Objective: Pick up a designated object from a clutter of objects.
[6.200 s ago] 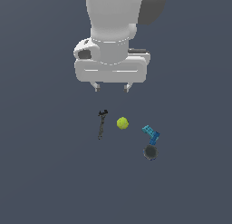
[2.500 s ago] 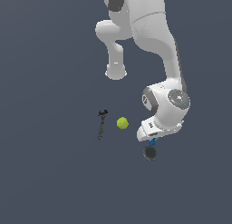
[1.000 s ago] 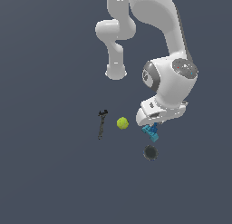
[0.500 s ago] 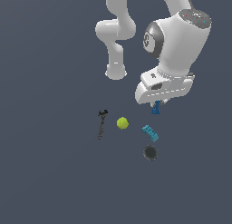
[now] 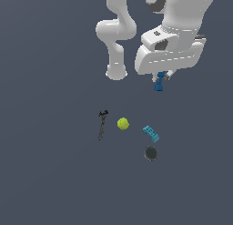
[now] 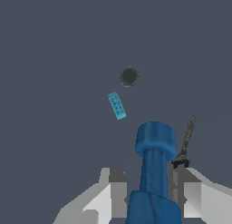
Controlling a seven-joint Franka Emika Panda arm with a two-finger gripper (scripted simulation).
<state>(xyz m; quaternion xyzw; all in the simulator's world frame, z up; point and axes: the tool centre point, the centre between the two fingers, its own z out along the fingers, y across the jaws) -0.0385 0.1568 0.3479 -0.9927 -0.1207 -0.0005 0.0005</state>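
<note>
Holding the dark blue piece (image 5: 159, 82) clear of the floor — the gripper (image 5: 160, 78) is pinched on it, the piece hanging below the hand in the exterior view. In the wrist view the piece (image 6: 153, 173) stands between the two fingers (image 6: 113, 191), wider end pointing away from the hand, narrower shank in the grip.

Left on the floor, well below: black wrench (image 5: 102, 124), yellow-green ball (image 5: 123, 124), teal brick (image 5: 150, 133), dark grey disc (image 5: 151, 153). None of them touches the carried piece; the brick and the disc lie near each other, the wrench and the ball further to the exterior view's left.

Judgement: pick essentially done — object grasped and lifted out of the clutter. Remaining, at most, is to hold it steady. Grip looks centred, though how firm it is cannot be told.
</note>
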